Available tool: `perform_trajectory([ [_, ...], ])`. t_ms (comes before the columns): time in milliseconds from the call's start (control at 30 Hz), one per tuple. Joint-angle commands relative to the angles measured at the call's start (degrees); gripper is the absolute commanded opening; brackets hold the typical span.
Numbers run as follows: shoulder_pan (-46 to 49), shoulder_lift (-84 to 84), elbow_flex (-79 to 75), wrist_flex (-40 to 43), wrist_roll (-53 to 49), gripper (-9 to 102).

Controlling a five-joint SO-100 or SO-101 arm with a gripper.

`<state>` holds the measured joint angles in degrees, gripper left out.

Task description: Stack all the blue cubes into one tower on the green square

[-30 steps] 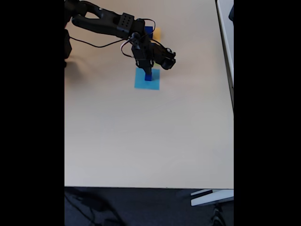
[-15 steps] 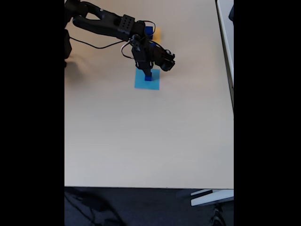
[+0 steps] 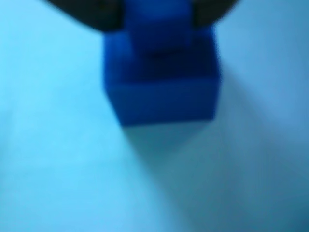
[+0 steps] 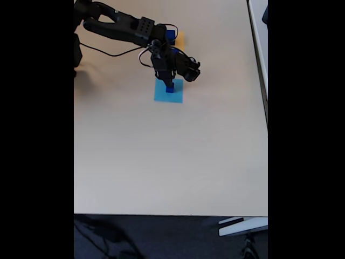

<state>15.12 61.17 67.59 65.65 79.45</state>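
Jaws frame a small blue cube (image 3: 157,21) at the wrist view's top edge, apparently clenched on it (blurred), seated on a bigger cube (image 3: 161,92) over light-blue paper (image 3: 58,159).

Fixed view: the gripper (image 4: 169,82) stands over that paper on the table (image 4: 161,162); no tower on green yet, so most remains.

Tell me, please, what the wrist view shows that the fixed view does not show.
The wrist view shows a smaller blue cube sitting on a larger blue cube, blurred, with dark finger shapes at either side. The fixed view shows the arm, the beige table, and another blue cube on an orange patch. Both show the light-blue square under the cubes.
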Motion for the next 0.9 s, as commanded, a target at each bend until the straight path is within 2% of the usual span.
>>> perform_trajectory([
  [0, -0.18, 1.93, -0.18, -0.97, 0.44, 5],
  [867, -1.85, 4.31, -3.87, -0.70, -1.32, 10],
])
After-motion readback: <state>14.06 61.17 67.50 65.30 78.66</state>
